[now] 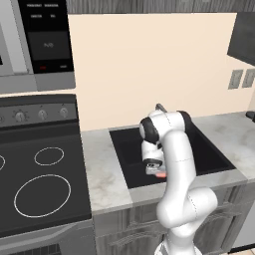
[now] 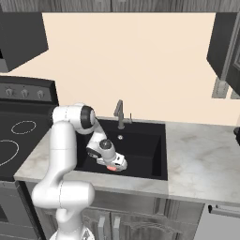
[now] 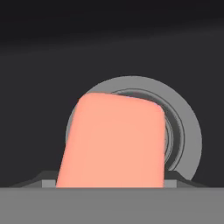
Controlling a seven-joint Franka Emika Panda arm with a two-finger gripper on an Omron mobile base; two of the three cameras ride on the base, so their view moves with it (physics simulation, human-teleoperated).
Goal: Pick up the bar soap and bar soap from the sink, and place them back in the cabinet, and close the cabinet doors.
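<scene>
My gripper (image 1: pixel 155 171) (image 2: pixel 116 164) hangs low inside the black sink (image 1: pixel 124 149) (image 2: pixel 152 140), near its front wall. It is shut on a salmon-orange bar soap (image 1: pixel 160 175) (image 2: pixel 111 168) (image 3: pixel 113 140), which sticks out past the fingertips. In the hand view the soap stands close in front of the round silver drain (image 3: pixel 186 131) and hides most of it. A dark grey cabinet door (image 1: pixel 245 40) (image 2: pixel 224 42) hangs at the upper right, above the counter.
The grey gooseneck faucet (image 2: pixel 119 112) (image 1: pixel 160 107) rises behind the sink. A black stovetop (image 1: pixel 40 189) with white rings lies to the left. Marbled counter (image 2: pixel 201 164) runs to the right of the sink, with wall outlets (image 1: pixel 241 78) above it.
</scene>
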